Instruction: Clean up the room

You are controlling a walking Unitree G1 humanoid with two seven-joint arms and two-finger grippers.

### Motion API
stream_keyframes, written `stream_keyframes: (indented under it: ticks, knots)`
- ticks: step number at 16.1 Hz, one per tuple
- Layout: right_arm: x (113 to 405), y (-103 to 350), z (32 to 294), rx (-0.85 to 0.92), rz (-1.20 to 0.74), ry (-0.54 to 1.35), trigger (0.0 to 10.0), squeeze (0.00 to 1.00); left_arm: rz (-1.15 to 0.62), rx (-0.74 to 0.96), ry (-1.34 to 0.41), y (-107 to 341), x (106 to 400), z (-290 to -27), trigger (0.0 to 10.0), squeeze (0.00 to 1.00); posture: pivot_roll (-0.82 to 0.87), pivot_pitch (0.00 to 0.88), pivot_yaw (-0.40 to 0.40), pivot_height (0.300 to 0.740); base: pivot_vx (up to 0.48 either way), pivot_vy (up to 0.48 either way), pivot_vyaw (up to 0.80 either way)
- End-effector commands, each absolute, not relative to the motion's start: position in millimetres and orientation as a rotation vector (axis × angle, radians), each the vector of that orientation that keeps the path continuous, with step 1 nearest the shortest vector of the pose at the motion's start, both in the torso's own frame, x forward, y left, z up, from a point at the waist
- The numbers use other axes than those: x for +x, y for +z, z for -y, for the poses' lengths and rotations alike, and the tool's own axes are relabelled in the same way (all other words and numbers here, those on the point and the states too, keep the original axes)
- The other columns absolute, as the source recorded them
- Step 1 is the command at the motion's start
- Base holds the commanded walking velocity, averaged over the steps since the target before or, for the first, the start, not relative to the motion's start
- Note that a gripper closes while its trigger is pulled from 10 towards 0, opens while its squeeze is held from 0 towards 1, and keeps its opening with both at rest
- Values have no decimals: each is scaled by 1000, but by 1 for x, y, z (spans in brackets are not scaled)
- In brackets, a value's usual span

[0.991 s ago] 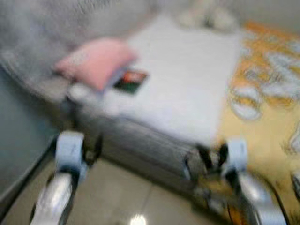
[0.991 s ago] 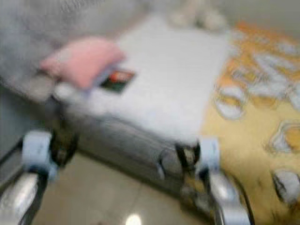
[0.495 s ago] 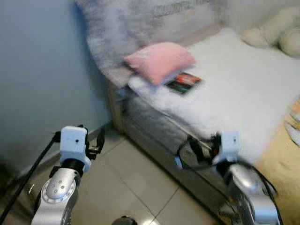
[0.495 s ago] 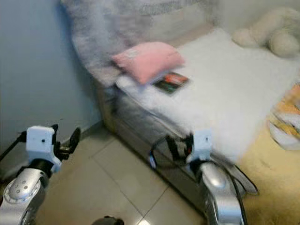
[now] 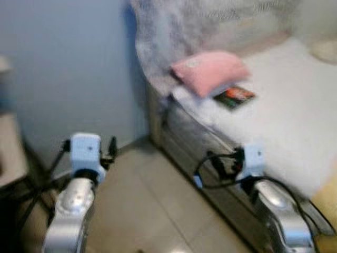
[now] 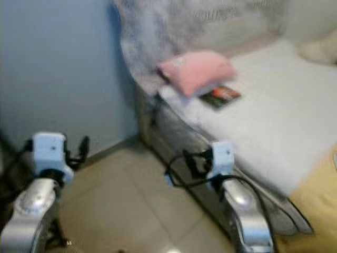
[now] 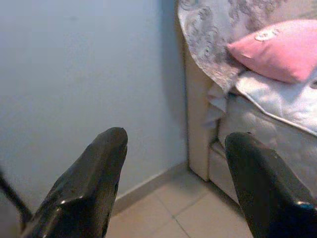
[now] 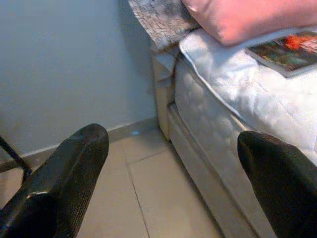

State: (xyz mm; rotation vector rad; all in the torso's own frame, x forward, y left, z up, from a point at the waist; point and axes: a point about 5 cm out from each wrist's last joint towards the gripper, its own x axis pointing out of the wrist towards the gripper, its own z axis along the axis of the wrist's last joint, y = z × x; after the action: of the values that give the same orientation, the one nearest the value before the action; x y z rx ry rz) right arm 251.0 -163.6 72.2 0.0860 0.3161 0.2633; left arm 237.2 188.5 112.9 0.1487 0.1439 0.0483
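Head views give you a slightly blurred look at a bed (image 5: 295, 132) running along the right, its near corner tucked against a pale blue wall (image 5: 68, 68) on the left. On the white cover, toward the far end, a pink pillow (image 5: 210, 71) lies tilted, and a dark book or magazine with a red patch (image 5: 234, 96) rests flat just beside it, its far edge touching or tucked under the pillow's near side. A grey patterned blanket (image 6: 158, 37) hangs down over the headboard behind the pillow. Beige floor tiles (image 5: 147, 205) fill the space between you and the bed frame.

Your left gripper (image 7: 173, 188) is raised in front of the wall, over the floor, well apart from the bed; its jaws stand wide apart with nothing between them, and its wrist view looks past the 2 black fingers (image 7: 84, 188) at the wall, the bed corner and the pillow. Your right gripper (image 8: 173, 188) hovers beside the near edge of the mattress, below the book's level, jaws also spread wide and empty. Its wrist view catches the quilted mattress side (image 8: 218, 114), the pillow's underside and the book lying on the cover. A black cable (image 5: 216, 171) loops beside the right wrist.
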Motion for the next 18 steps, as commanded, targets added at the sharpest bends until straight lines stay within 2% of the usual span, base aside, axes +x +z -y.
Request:
stream_keyframes:
  ticks: [1, 6, 15, 16, 17, 18]
  knots:
    - [256, 78, 159, 81, -292, 278, 10000, 0, -160, 171, 70, 112, 240, -192, 10000, 0, -67, 0, 5, 740, 0, 0, 663]
    - [261, 75, 154, 83, -299, 304, 10000, 0, -97, 198, 88, 121, 242, -194, 10000, 0, -46, 0, 1, 740, 0, 0, 663]
    - [268, 71, 153, 66, -296, 293, 10000, 0, -128, 192, 75, 111, 243, -193, 10000, 0, -36, 0, 1, 740, 0, 0, 663]
    - [264, 74, 158, -50, -279, 298, 10000, 0, -63, 210, 11, 115, 231, -196, 10000, 0, -36, 0, -9, 740, 0, 0, 0]
    - [254, 79, 166, -55, -267, 286, 10000, 0, -56, 225, -26, 114, 214, -202, 10000, 0, -31, 0, -9, 740, 0, 0, 0]
    - [240, 81, 174, -47, -243, 286, 10000, 0, -79, 94, -14, 109, 197, -204, 10000, 0, -33, 0, -12, 740, 0, 0, 0]
